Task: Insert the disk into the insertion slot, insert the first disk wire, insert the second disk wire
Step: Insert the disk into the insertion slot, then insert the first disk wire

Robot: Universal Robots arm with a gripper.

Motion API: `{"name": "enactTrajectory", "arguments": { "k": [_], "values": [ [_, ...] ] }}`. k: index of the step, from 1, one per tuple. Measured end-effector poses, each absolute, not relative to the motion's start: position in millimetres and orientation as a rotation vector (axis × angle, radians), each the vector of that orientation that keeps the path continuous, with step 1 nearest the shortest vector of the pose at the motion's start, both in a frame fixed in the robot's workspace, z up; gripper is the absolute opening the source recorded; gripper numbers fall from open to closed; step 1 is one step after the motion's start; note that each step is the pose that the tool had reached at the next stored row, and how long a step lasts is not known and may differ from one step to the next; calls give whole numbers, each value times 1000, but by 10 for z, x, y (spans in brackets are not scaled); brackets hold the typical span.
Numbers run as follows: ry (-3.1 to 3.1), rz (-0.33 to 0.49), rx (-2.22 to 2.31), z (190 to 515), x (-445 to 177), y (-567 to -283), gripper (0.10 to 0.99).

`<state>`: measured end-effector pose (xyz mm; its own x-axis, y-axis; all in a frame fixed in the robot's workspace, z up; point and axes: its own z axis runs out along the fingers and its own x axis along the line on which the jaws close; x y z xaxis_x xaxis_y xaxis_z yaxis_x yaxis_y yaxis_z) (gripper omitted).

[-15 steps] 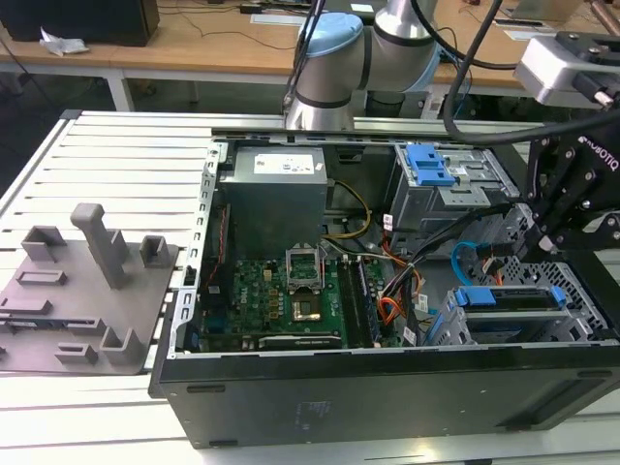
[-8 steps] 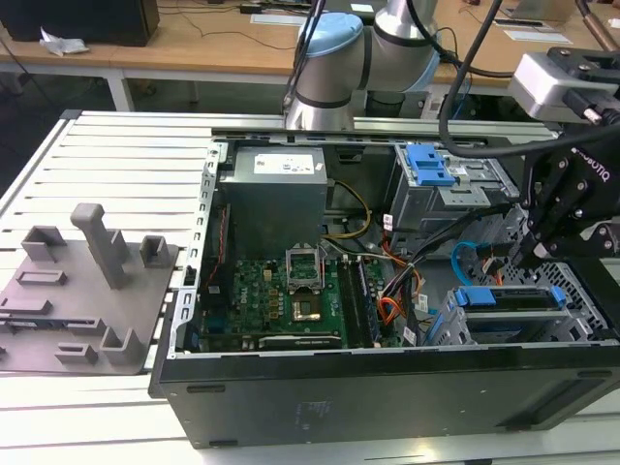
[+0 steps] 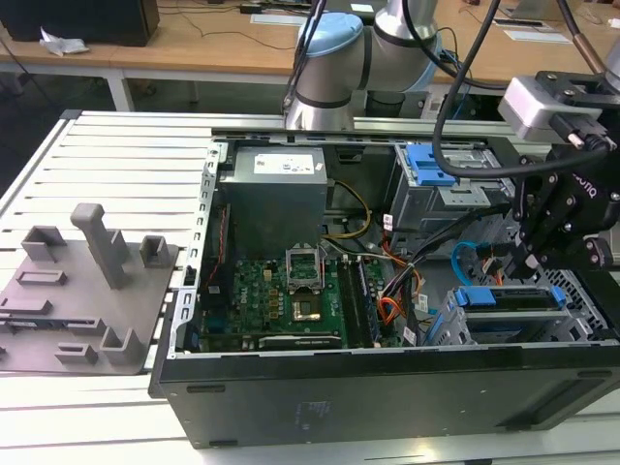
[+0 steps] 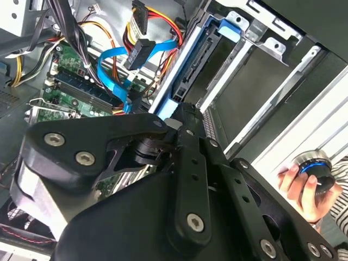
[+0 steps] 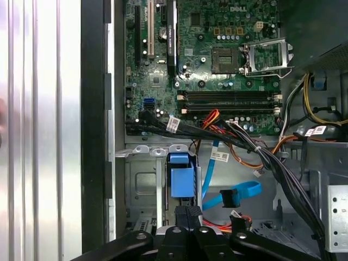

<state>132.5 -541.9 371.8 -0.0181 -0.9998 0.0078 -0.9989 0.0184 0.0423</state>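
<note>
As seen from the exterior view, open computer case [image 3: 387, 397] on a slatted table [image 3: 116, 155], arm [image 3: 329, 68] reaching in from behind. At that view's right, grey slot [image 3: 457, 329] holding the disk [image 3: 509, 295], blue carrier end facing the gripper [image 3: 529, 260]. Fingers [image 5: 182, 217] pressed together, pinching nothing, tips just beside the carrier's end. Looks like the first step, disk nearly seated. Seems to call for a straight, gentle push along the slot. Blue wire [image 5: 239, 193] and power wire [image 4: 148, 24] loose beside the slot, not yet plugged in.
</note>
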Motion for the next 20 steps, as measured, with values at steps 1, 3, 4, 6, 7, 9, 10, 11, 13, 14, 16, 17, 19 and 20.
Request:
{"name": "enactTrajectory", "arguments": {
  "k": [1,3,4,6,7,9,10,11,13,14,16,17,19,20],
  "values": [
    [-2216,-38,2176,3718,1325,-5420,106],
    [-2216,-39,2176,3716,1325,-5419,106],
    [-2216,-39,2176,3716,1325,-5419,106],
    [-2216,-39,2176,3715,1325,-5419,106],
    [-2216,-38,2176,3716,1325,-5419,106],
    [-2216,-39,2176,3716,1325,-5419,106],
    [-2216,-39,2176,3715,1325,-5419,106],
    [-2216,-39,2176,3715,1325,-5419,106],
    [-2216,-39,2176,3715,1325,-5419,106],
    [-2216,-39,2176,3715,1325,-5419,106],
    [-2216,-39,2176,3714,1325,-5419,169],
    [-2216,-39,2176,3714,1325,-5419,235],
    [-2216,-39,2176,3714,1325,-5419,294],
    [-2216,-39,2176,3714,1325,-5419,361]
  ]
}}
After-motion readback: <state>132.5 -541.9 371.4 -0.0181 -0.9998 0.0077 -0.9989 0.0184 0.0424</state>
